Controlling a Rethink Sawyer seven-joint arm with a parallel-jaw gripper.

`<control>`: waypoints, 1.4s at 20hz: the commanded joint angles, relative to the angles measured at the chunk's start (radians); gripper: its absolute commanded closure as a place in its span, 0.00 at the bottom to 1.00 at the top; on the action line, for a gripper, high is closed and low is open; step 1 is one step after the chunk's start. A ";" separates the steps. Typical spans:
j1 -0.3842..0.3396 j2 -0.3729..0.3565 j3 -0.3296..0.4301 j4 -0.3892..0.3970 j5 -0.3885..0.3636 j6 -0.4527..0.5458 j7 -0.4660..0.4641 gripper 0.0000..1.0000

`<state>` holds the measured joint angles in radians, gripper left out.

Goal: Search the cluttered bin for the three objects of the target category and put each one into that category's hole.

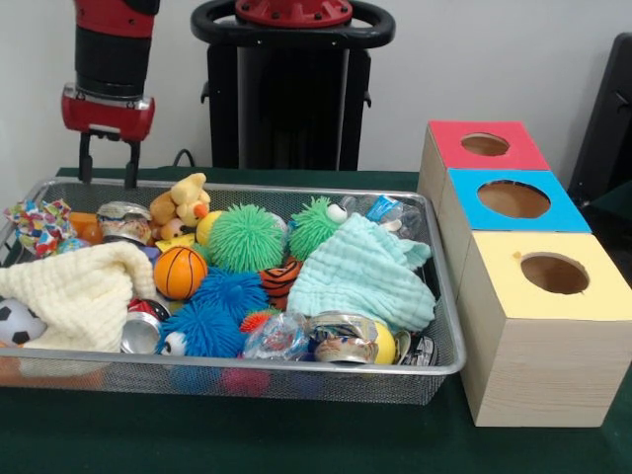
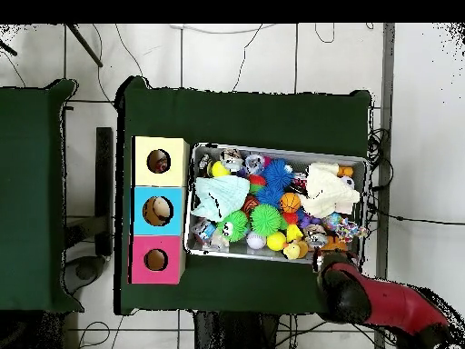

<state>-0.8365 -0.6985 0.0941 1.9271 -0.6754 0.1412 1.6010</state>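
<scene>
Nearest: the mesh front wall of the wire bin [image 1: 296, 370], and just right of it the yellow box [image 1: 553, 336]. Behind that, the blue box [image 1: 464, 232] and then the red box [image 1: 434, 163], each with one round hole on top. All three sit right of the bin, well apart from the arm.

Inside the bin, heaped: cream cloth [image 1: 84, 291] at left, mint cloth [image 1: 360, 276] at right. Between them a small basketball [image 1: 180, 273], green spiky ball [image 1: 246, 237], blue spiky ball [image 1: 212, 311] and tiger-striped ball [image 1: 279, 279]. Soccer ball [image 1: 15, 321] half under the cream cloth; plush duck [image 1: 183, 202] at the far side.

Gripper [image 1: 109, 176] hanging over the bin's far left corner, fingers spread, nothing between them. Not yet down among the toys.

Cannot tell the target category from here. Likely still searching, with nothing carried.

Risks:
- Snagging a cloth instead of a toy, and dragging half the heap along.
- Round balls rolling out of a pinch, given the loose pile beneath.
- Striking the bin's far rim on the way down, being so close to the corner.
- Missing targets buried under the cloths.
</scene>
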 commanded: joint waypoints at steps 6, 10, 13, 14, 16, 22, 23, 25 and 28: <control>-0.332 0.069 0.178 -0.032 0.084 0.106 -0.003 0.00; -0.343 0.071 0.212 -0.096 0.085 0.184 -0.065 0.00; -0.299 0.065 0.191 -0.138 0.057 0.203 -0.067 0.00; -0.276 0.061 0.175 -0.150 0.042 0.201 -0.060 0.00; -0.225 0.055 0.137 -0.173 0.006 0.191 -0.041 0.00; -0.163 0.073 0.102 -0.206 0.042 0.262 -0.007 0.00; -0.159 0.083 0.101 -0.218 0.050 0.293 -0.018 0.00; -0.138 0.102 0.084 -0.251 0.058 0.352 -0.030 0.00; -0.096 0.099 0.056 -0.283 0.057 0.405 -0.020 0.00</control>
<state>-0.9810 -0.6422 0.1524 1.7841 -0.6344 0.3465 1.6010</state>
